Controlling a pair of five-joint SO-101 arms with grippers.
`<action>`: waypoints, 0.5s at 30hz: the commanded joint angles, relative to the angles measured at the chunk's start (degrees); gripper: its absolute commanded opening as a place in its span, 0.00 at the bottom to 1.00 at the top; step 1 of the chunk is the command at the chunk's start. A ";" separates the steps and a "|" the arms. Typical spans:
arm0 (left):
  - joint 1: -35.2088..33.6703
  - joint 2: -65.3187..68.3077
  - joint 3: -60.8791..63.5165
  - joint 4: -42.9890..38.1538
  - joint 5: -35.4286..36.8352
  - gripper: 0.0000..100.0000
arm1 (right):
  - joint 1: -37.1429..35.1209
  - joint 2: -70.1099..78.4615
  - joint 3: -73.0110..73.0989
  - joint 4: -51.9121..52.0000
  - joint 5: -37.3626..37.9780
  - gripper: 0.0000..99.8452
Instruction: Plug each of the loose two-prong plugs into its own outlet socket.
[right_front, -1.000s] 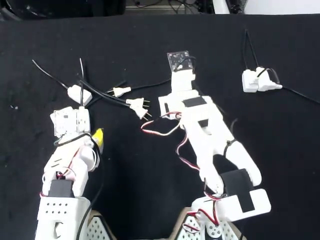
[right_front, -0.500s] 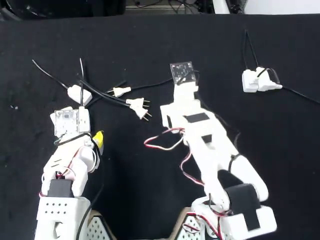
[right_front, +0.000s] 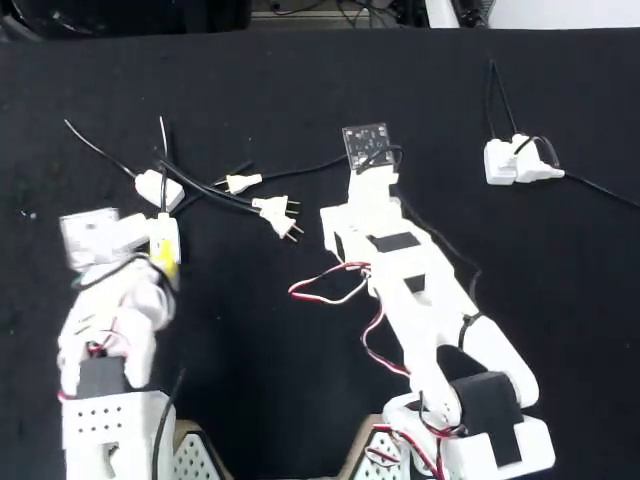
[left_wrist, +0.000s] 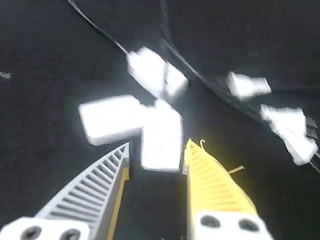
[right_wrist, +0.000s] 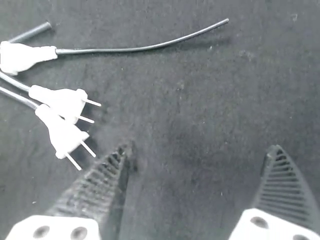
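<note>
Two loose white two-prong plugs (right_front: 240, 182) (right_front: 277, 213) lie on black cables left of centre, and a small white socket (right_front: 160, 187) lies further left. In the left wrist view my left gripper (left_wrist: 157, 146) is open, its grey and yellow fingers (left_wrist: 210, 175) on either side of a white block (left_wrist: 161, 135). A second white block (left_wrist: 110, 117) sits beside it, with the socket (left_wrist: 155, 72) beyond. My right gripper (right_wrist: 200, 150) is wide open over bare cloth, and both plugs (right_wrist: 62, 100) (right_wrist: 62, 135) lie off to one side of it.
At the back right a white outlet (right_front: 498, 160) has a plug (right_front: 535, 168) seated in it, cable trailing right. Black cables (right_front: 200, 185) cross the mat by the socket. A third white connector (right_wrist: 22, 52) with a thin wire lies past the plugs. Red and white wires (right_front: 330, 285) hang from the right arm.
The left arm's wrist has swung to the left, and its yellow finger now points towards the socket. The right arm rose slightly a second ago, then barely moved.
</note>
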 joint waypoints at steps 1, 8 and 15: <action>-3.38 0.26 -8.92 4.48 -0.53 0.19 | -0.70 0.22 -0.84 -1.67 0.18 0.38; -2.33 0.26 -15.96 11.34 -8.35 0.19 | -0.62 0.04 -0.84 -1.67 0.18 0.38; -0.75 4.84 -21.23 11.34 -11.08 0.19 | -0.62 0.04 -0.92 -1.67 0.18 0.38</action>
